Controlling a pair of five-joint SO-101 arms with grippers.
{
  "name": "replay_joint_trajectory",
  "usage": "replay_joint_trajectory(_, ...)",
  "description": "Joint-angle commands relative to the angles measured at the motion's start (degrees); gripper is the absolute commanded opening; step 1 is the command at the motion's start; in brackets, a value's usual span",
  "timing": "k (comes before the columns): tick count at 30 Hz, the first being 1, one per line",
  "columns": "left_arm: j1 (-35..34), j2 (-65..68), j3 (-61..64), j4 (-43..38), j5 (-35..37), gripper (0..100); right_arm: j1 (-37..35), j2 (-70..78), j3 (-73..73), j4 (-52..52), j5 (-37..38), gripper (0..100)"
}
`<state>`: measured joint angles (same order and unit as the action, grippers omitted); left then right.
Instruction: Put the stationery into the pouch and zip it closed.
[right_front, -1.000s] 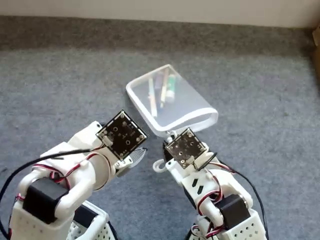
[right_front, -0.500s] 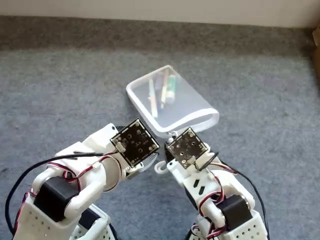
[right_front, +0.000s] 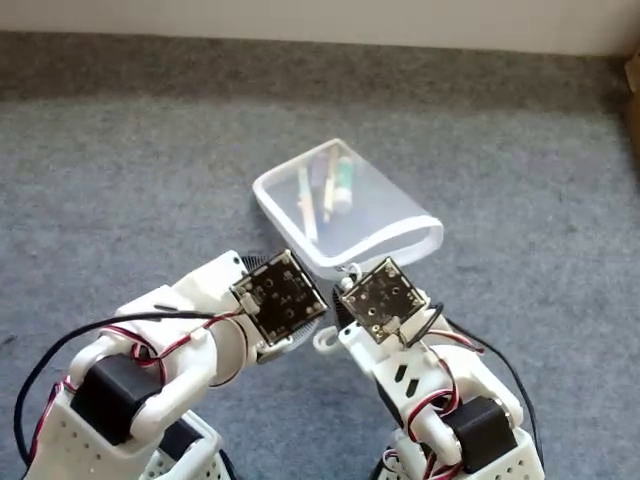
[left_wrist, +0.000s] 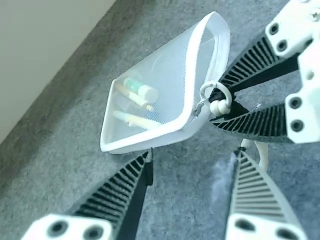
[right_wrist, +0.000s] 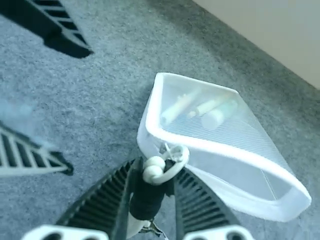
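Observation:
A translucent white mesh pouch lies on the grey carpet with several pens and a glue stick inside it. The same stationery shows through the mesh in the left wrist view. My right gripper is shut on the zipper pull, a white ring and bead at the pouch's near corner. My left gripper stands open just in front of the pouch's near edge, close beside the right gripper, with nothing between its fingers.
Grey carpet surrounds the pouch on all sides, with a pale wall strip along the far edge. The two arms' wrists sit nearly touching in front of the pouch.
My left arm has swung right, toward the pouch's near corner and the right gripper. The pouch has shifted slightly nearer. The right gripper keeps its hold on the pull.

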<state>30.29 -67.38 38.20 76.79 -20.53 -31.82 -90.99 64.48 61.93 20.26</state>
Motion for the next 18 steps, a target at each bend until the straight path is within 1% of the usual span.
replay_joint_trajectory(1, 2.42, -0.92, 1.1, -1.23, -1.85, 24, 0.57, -1.19, -6.46, 1.27, -0.44, 0.5)
replay_joint_trajectory(5, 2.24, -1.54, 1.71, -1.58, -1.85, 24, 2.68, -1.19, -7.52, 2.15, -0.53, 0.5)
replay_joint_trajectory(7, 1.98, -3.82, 3.12, -3.08, -1.76, 24, 3.74, -1.19, -7.78, 2.15, -2.11, 0.5)
replay_joint_trajectory(11, 2.42, -11.56, 9.63, -8.09, -1.76, 24, 4.26, -1.19, -10.42, 2.42, -3.69, 0.5)
replay_joint_trajectory(14, 2.42, -16.4, 15.6, -13.27, -1.76, 27, 4.18, -1.19, -11.91, 3.65, -3.69, 0.5)
replay_joint_trajectory(16, 2.33, -18.42, 19.03, -16.18, -1.76, 28, 4.09, -1.19, -12.97, 4.44, -3.87, 0.5)
replay_joint_trajectory(18, 2.33, -18.95, 21.49, -18.99, -1.76, 28, 4.09, -1.19, -14.2, 4.97, -5.71, 0.5)
